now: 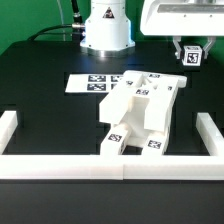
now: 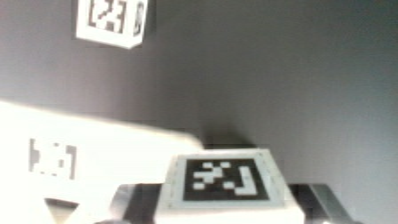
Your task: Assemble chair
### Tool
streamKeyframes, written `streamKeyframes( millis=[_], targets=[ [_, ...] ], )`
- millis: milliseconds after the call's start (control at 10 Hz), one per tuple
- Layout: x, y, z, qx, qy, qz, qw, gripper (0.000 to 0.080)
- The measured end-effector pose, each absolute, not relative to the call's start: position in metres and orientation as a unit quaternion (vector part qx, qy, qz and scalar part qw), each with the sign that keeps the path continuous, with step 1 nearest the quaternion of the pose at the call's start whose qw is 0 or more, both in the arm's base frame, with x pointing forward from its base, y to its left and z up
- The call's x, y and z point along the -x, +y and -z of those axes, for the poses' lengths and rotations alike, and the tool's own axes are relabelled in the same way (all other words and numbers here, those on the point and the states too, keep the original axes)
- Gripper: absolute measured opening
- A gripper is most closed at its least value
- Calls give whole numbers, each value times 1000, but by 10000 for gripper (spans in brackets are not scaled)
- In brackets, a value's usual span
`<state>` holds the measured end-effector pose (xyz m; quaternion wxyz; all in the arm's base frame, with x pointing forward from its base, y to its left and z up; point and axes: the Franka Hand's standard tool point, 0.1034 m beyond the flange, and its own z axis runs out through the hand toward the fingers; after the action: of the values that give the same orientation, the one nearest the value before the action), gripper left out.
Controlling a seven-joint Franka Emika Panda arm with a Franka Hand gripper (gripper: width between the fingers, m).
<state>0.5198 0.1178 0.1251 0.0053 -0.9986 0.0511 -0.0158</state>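
Chair (image 1: 140, 108) sits mid-table, looking partly built. Your gripper (image 1: 191, 58) hangs toward two o'clock of it in the exterior view, jaws clamped on a tagged peg (image 2: 222, 178). Line the peg up squarely over its socket before you lower.

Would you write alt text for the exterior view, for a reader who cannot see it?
A partly built white chair with square tags sits at centre. At the exterior view's upper right, the gripper holds a small tagged part aloft. The marker board lies beyond the chair.
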Motion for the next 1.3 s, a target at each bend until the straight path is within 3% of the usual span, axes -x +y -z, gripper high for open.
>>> streamKeyframes(
  millis=[100, 600, 800, 900, 1300],
  targets=[
    [-533, 108, -126, 998, 52, 23, 4, 271],
    [-534, 106, -126, 999, 28, 16, 3, 271],
    [-594, 65, -144, 999, 5, 35, 4, 271],
    [-608, 56, -143, 999, 1, 40, 1, 271],
    [-616, 52, -140, 999, 1, 44, -2, 271]
  ],
)
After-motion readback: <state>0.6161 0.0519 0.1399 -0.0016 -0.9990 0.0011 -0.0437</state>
